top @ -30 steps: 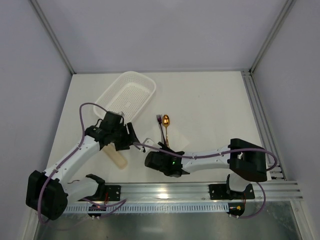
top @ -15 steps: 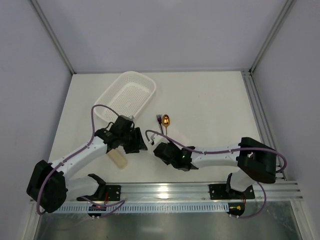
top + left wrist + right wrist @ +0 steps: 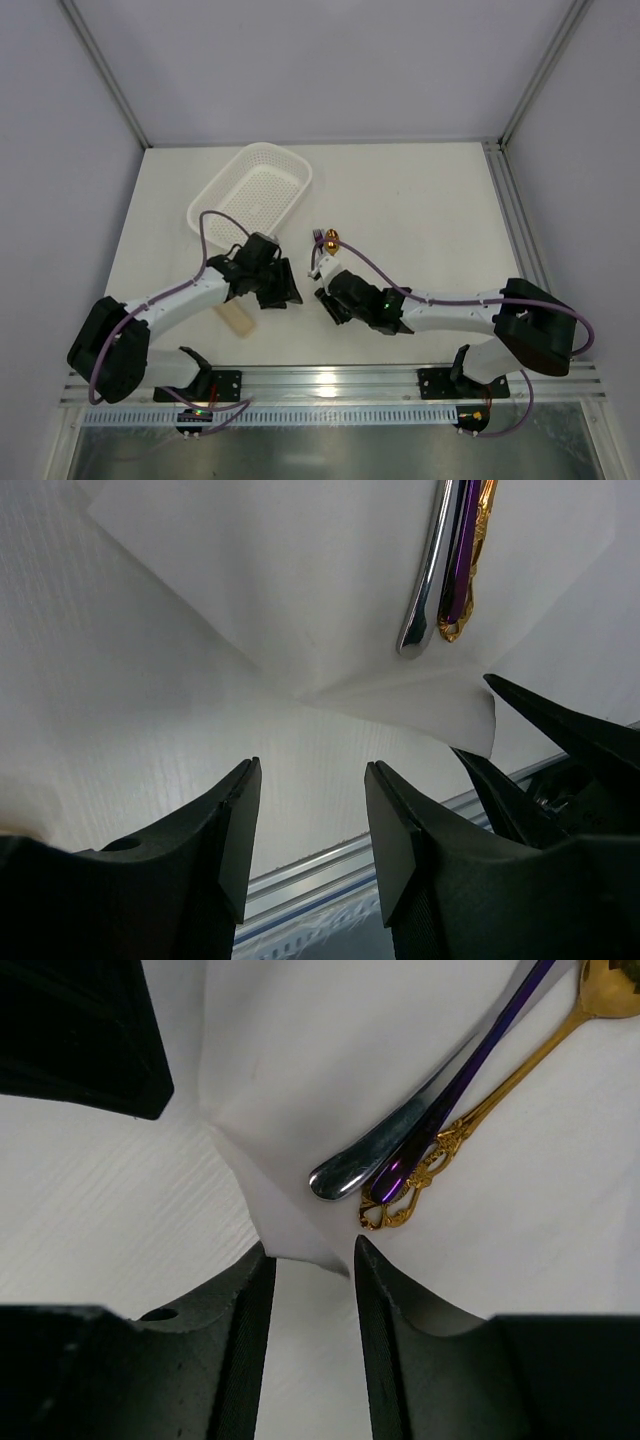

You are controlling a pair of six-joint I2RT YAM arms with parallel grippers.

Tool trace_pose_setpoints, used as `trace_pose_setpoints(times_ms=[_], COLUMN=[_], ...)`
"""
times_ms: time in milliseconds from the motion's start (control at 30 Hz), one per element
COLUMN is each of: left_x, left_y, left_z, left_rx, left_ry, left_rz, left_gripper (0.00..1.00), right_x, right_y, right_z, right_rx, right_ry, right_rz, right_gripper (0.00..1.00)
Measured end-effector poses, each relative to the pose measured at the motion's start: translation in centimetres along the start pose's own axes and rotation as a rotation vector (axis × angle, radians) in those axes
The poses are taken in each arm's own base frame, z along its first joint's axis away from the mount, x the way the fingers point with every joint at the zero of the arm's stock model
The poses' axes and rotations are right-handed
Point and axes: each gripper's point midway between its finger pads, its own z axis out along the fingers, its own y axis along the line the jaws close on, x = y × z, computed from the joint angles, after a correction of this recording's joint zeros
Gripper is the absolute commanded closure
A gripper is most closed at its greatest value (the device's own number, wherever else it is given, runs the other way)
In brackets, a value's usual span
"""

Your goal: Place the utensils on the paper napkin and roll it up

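Note:
The three utensils lie side by side on the paper napkin (image 3: 300,1060): a grey-silver knife (image 3: 370,1155), a dark purple fork (image 3: 450,1090) and a gold spoon (image 3: 505,1085). From above, only the fork tines (image 3: 318,237) and the gold bowl (image 3: 332,238) show past the arms. My right gripper (image 3: 310,1255) is open at the napkin's near corner, which is lifted and curls up between its fingertips. My left gripper (image 3: 312,780) is open and holds nothing. It hovers over the table just left of that folded corner (image 3: 410,695), facing the right gripper's fingers (image 3: 570,735).
A white perforated basket (image 3: 255,190) stands at the back left. A flat beige slab (image 3: 238,320) lies under the left arm. The metal rail (image 3: 340,380) runs along the near edge, close behind both grippers.
The left gripper has closed in on the napkin's near corner, moving right; the right one has turned almost on the spot. Both pairs of jaws have narrowed. The corner now stands between the right fingertips.

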Motion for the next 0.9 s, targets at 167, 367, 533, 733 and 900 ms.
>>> trace_pose_setpoints(times_ms=[167, 367, 533, 733, 900], left_x=[0.4, 0.8, 1.2, 1.3, 1.2], left_y=[-0.1, -1.0, -1.7, -2.2, -3.0], left_z=[0.6, 1.2, 2.0, 2.9, 3.6], left_rx=[-0.006, 0.014, 0.019, 0.021, 0.031], left_ry=[0.016, 0.02, 0.035, 0.044, 0.045], left_rz=[0.006, 0.027, 0.033, 0.031, 0.032], left_gripper=[0.54, 0.61, 0.63, 0.65, 0.66], right_x=[-0.8, -1.1, -1.1, -1.4, -1.0], right_y=[0.1, -0.9, -1.3, -1.3, -1.7], right_z=[0.2, 0.5, 0.6, 0.8, 1.3], right_rx=[-0.035, -0.027, -0.023, -0.041, -0.041], right_ry=[-0.025, -0.029, -0.027, -0.037, -0.023], right_rz=[0.017, 0.04, 0.049, 0.044, 0.05], right_gripper=[0.68, 0.73, 0.87, 0.96, 0.96])
